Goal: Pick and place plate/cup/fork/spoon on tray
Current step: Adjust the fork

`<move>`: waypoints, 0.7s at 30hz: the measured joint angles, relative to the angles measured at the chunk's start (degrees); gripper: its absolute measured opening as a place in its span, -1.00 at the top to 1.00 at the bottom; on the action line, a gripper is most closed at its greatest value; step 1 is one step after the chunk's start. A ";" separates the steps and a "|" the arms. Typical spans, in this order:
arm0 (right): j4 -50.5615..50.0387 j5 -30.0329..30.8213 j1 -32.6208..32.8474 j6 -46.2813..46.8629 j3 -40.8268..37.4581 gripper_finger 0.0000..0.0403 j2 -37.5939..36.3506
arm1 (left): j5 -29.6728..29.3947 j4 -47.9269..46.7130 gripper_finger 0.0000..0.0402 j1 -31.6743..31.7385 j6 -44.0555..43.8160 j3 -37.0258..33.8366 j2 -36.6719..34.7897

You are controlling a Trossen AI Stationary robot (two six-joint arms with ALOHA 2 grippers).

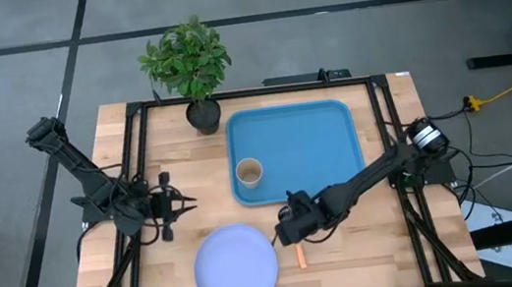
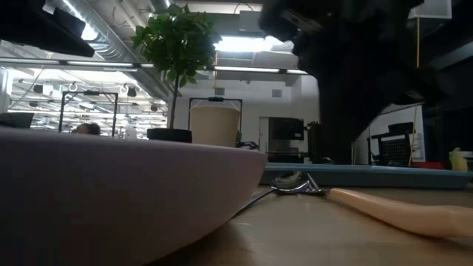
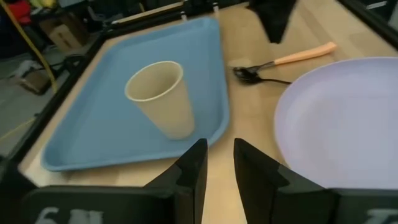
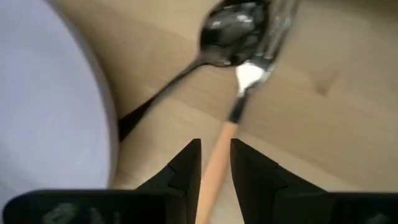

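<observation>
Right hand (image 4: 215, 163) over spoon (image 4: 233, 37), beside plate (image 4: 50, 106).

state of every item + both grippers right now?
cup: upright, on the tray
tray: holds only the cup
plate: on the table, off the tray
spoon: on the table beside the plate
fork: on the table, head at the spoon
right gripper: over the fork handle, jaws slightly apart
left gripper: near the tray, empty

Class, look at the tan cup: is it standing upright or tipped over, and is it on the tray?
Upright, on the tray. The cup stands on its base inside the blue tray, open mouth up.
</observation>
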 joint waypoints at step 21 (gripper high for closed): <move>-6.18 6.48 2.92 -6.22 7.02 0.55 10.88 | -1.12 -0.33 0.64 -0.02 -3.75 0.00 0.04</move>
